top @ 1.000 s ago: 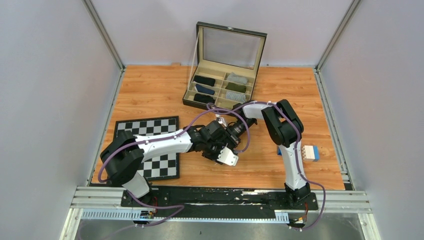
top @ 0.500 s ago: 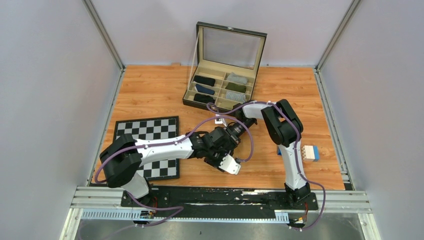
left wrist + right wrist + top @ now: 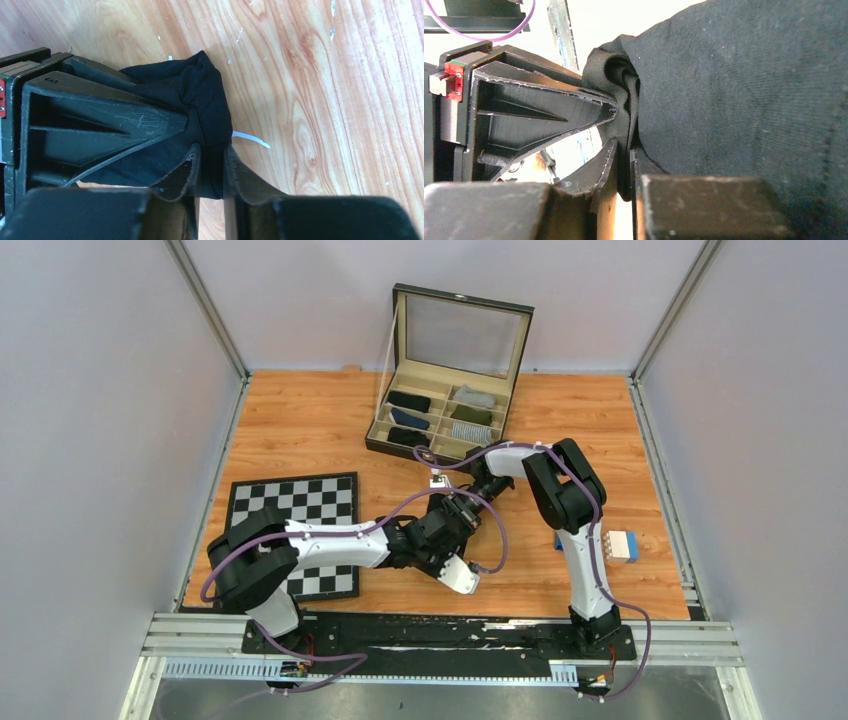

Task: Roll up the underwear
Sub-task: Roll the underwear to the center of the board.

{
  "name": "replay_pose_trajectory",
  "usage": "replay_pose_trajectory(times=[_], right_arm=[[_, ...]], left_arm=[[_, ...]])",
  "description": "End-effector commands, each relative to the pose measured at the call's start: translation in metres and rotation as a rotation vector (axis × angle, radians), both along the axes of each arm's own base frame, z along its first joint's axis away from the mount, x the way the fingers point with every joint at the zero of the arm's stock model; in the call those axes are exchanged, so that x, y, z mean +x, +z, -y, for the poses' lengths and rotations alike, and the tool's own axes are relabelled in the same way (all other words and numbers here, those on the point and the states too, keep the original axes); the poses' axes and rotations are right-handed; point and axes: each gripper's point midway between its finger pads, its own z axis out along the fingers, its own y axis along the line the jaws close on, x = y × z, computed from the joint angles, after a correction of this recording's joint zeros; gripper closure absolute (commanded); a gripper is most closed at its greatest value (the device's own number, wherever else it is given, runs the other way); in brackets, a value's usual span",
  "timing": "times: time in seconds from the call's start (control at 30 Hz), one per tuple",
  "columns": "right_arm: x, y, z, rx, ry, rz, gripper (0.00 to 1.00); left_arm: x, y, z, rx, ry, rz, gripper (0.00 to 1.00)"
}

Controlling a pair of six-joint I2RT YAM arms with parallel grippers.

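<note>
The black underwear (image 3: 200, 97) is bunched between both grippers just above the wooden table (image 3: 325, 100). My left gripper (image 3: 212, 162) is shut on a fold of it, and a white tag (image 3: 251, 138) sticks out beside the jaws. My right gripper (image 3: 625, 160) is shut on another fold; the black cloth (image 3: 749, 100) fills the right of that view. In the top view the left gripper (image 3: 446, 529) and right gripper (image 3: 458, 514) meet at the table's middle, and the cloth is mostly hidden between them.
An open box (image 3: 447, 415) with rolled socks in its compartments stands at the back centre. A chessboard (image 3: 300, 530) lies at the near left under the left arm. A small blue and white block (image 3: 622, 545) sits at the right.
The left wrist has moved toward the near edge and the left arm has stretched lower. The right gripper has not moved. The left gripper has closed on the cloth; the right stays shut on it.
</note>
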Motion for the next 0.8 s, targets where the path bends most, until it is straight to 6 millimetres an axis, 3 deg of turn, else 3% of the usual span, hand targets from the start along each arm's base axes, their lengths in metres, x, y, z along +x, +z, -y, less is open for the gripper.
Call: replay_pose_trajectory(times=[0.0, 0.13, 0.27, 0.37, 0.47, 0.5, 0.53, 0.63, 0.7, 0.77], right_arm=[[0.003, -0.017, 0.012, -0.039, 0.047, 0.061, 0.80], [0.020, 0.025, 0.040, -0.055, 0.075, 0.169, 0.59], [0.063, 0.084, 0.088, -0.077, -0.021, 0.386, 0.46], [0.106, 0.129, 0.128, -0.103, -0.223, 0.620, 0.26], [0.140, 0.182, 0.176, -0.133, -0.519, 0.935, 0.15], [0.142, 0.188, 0.196, -0.189, -0.628, 1.019, 0.03], [0.150, 0.216, 0.216, -0.224, -0.757, 1.191, 0.00], [0.129, 0.236, 0.220, -0.157, -0.827, 1.417, 0.00], [0.102, 0.226, 0.205, -0.076, -0.762, 1.436, 0.01], [0.070, 0.211, 0.181, 0.027, -0.603, 1.390, 0.11]], left_arm=[[-0.019, -0.031, -0.021, 0.092, 0.043, -0.087, 0.83], [-0.023, -0.028, -0.026, 0.109, 0.057, -0.115, 0.96], [-0.038, -0.019, -0.026, 0.085, 0.046, -0.218, 1.00], [-0.046, -0.008, -0.022, 0.072, 0.087, -0.360, 1.00], [-0.050, 0.007, -0.014, 0.060, 0.107, -0.536, 1.00], [-0.049, 0.010, -0.013, 0.055, 0.129, -0.595, 1.00], [-0.049, 0.014, -0.012, 0.049, 0.154, -0.676, 1.00], [-0.043, 0.028, -0.003, 0.015, 0.213, -0.853, 1.00], [-0.034, 0.040, 0.005, -0.027, 0.254, -0.954, 1.00], [-0.025, 0.047, 0.010, -0.055, 0.297, -1.059, 1.00]])
